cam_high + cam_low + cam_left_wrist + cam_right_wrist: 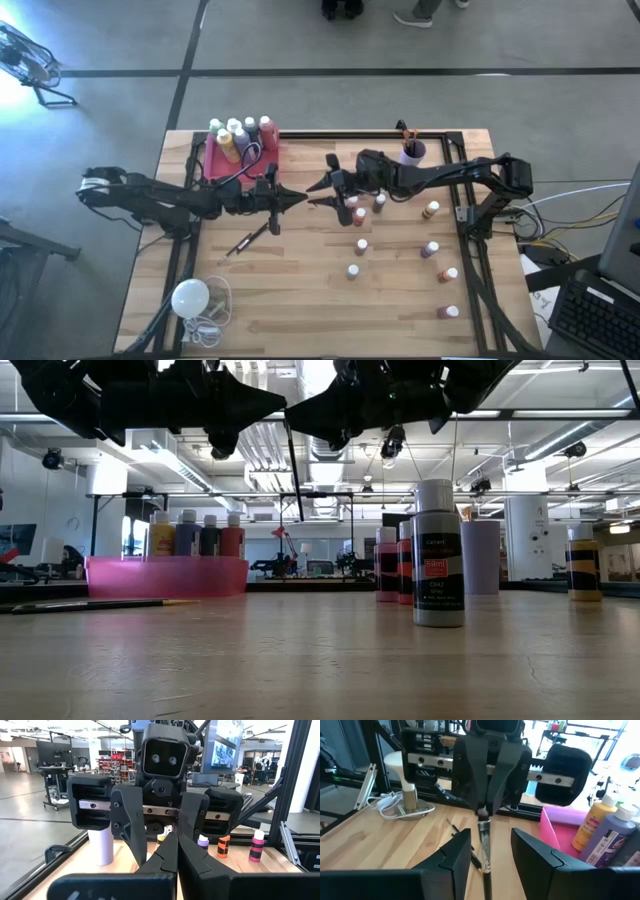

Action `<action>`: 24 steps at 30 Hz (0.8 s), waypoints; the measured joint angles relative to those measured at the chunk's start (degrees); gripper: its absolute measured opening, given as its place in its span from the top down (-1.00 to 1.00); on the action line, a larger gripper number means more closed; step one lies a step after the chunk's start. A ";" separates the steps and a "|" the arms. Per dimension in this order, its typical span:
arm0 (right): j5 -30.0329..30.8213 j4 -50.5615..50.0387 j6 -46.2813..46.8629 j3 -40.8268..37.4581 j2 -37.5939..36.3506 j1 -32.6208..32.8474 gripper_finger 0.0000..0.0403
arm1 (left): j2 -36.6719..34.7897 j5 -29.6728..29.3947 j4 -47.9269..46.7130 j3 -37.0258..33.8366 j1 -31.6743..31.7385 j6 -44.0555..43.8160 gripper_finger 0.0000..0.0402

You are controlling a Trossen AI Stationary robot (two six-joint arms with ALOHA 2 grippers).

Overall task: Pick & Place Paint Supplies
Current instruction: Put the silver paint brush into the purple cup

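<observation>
A handover in mid-air above the table centre is judged to be under way. The paintbrush point(484, 847) is pinched at one end by the left gripper point(297, 199), whose fingers are pressed together on it. Its long axis hangs roughly straight down, across the line joining the two grippers, and its free end lies well below the spread fingers of the right gripper point(322, 184), not yet touched. Both arms are stretched level toward each other, tips nearly meeting. The pink tray point(211, 165) of bottles lies near the left arm, the purple cup point(412, 153) beside the right.
</observation>
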 joint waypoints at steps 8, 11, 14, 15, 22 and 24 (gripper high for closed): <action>0.01 0.19 0.00 0.24 0.24 0.07 0.24 | 0.00 0.00 -0.13 0.17 0.00 0.79 1.00; 0.01 0.19 0.02 0.22 0.24 0.09 0.26 | 0.00 0.00 -0.13 0.17 0.00 1.07 1.00; 0.02 0.38 0.02 0.22 0.24 0.09 0.33 | 0.00 0.00 -0.13 0.17 0.00 1.09 1.00; 0.02 0.40 0.01 0.22 0.27 0.09 0.36 | 0.00 0.00 -0.13 0.17 0.00 1.10 1.00; 0.00 0.59 -0.02 0.20 0.35 0.09 0.57 | 0.00 -0.06 -0.13 0.15 0.00 1.14 1.00; 0.00 0.59 -0.06 0.20 0.35 0.09 0.65 | 0.00 -0.07 -0.13 0.15 0.01 1.14 1.00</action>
